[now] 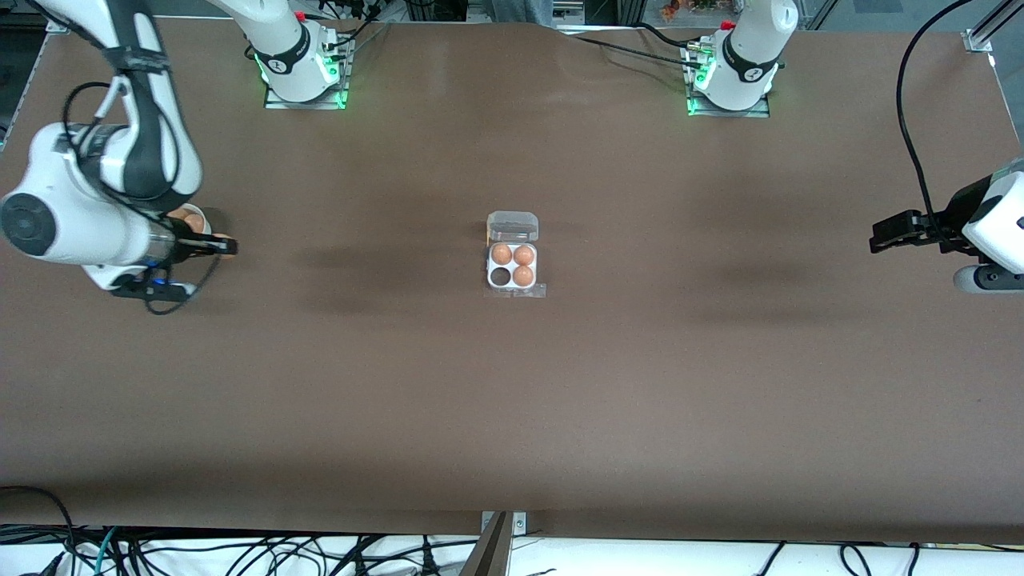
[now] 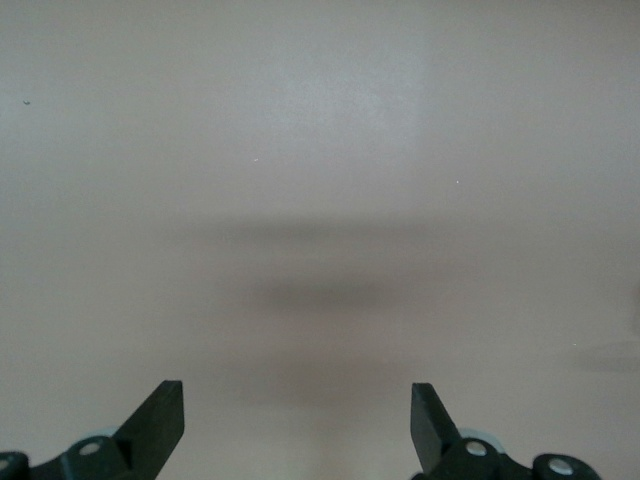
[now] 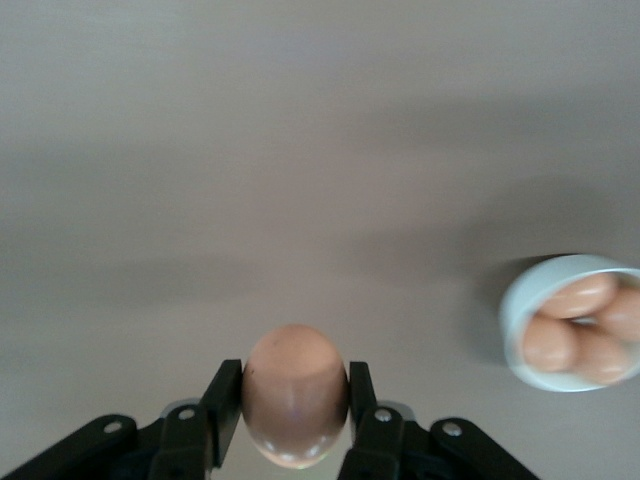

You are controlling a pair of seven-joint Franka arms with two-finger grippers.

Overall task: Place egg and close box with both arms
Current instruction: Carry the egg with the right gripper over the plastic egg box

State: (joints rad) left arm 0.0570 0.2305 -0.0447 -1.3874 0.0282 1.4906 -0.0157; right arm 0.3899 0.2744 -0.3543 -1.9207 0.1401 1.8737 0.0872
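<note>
The box (image 1: 512, 268) sits mid-table with its clear lid (image 1: 512, 227) open toward the robots' bases. Three brown eggs fill its cells. The cell (image 1: 501, 277) nearer the front camera, on the right arm's side, is empty. My right gripper (image 1: 218, 247) is up in the air beside the bowl at the right arm's end. It is shut on a brown egg (image 1: 229, 246), which the right wrist view shows between the fingers (image 3: 295, 392). My left gripper (image 1: 880, 238) waits open and empty over bare table at the left arm's end, and in the left wrist view (image 2: 298, 420) only table shows between its fingers.
A round white bowl (image 3: 570, 322) holds several brown eggs at the right arm's end; in the front view it (image 1: 194, 218) is mostly hidden under the right arm. A brown cloth (image 1: 512, 416) covers the table.
</note>
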